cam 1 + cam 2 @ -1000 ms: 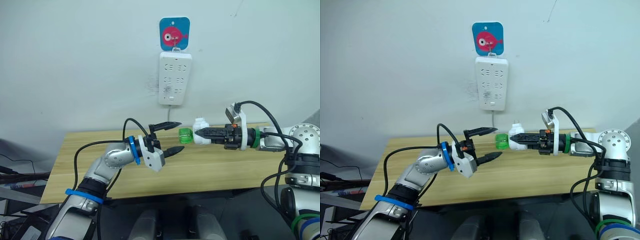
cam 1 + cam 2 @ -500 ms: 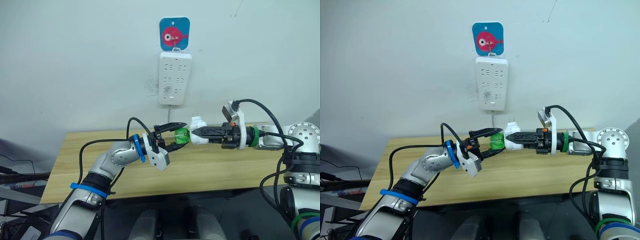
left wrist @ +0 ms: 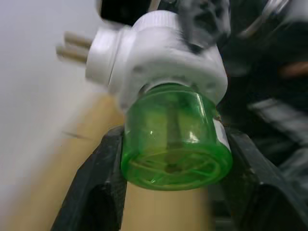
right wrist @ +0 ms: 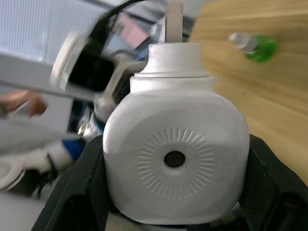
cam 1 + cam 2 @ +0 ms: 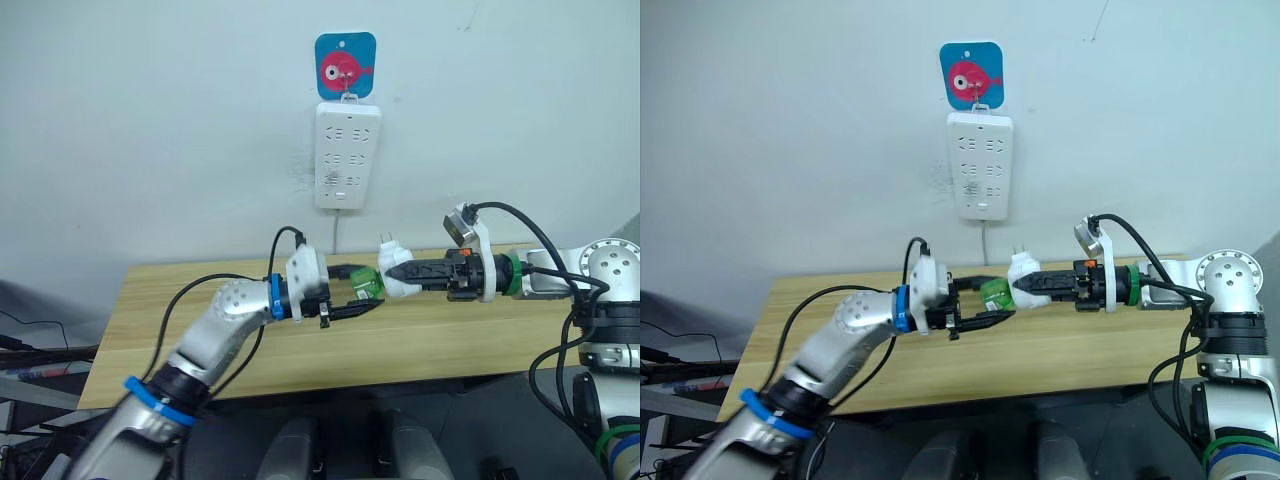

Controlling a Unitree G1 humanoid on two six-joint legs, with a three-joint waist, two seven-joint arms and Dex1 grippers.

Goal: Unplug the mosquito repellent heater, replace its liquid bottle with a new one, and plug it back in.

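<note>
The mosquito repellent heater [image 5: 397, 272] is a white rounded unit held sideways in the air above the table, its plug prongs pointing up toward the wall. My right gripper [image 5: 402, 270] is shut on it from the right, fingers [image 4: 72, 192] pressing both sides of the vented face [image 4: 175, 159]. A green liquid bottle [image 5: 366, 284] sticks out of the heater toward the left. My left gripper [image 5: 358, 290] is shut on that bottle, with black fingers [image 3: 96, 192] against both sides of the green glass [image 3: 175, 144]. Another green bottle [image 4: 255, 48] lies on the wooden tabletop.
A long white power strip [image 5: 347, 155] hangs on the wall under a blue fish hook plate [image 5: 345, 65], its cord running down behind the wooden table [image 5: 450, 340]. Black cables loop from both wrists.
My left gripper moved right, turned at the wrist and closed around the green bottle. The right gripper kept hold of the heater and tilted it slightly.
</note>
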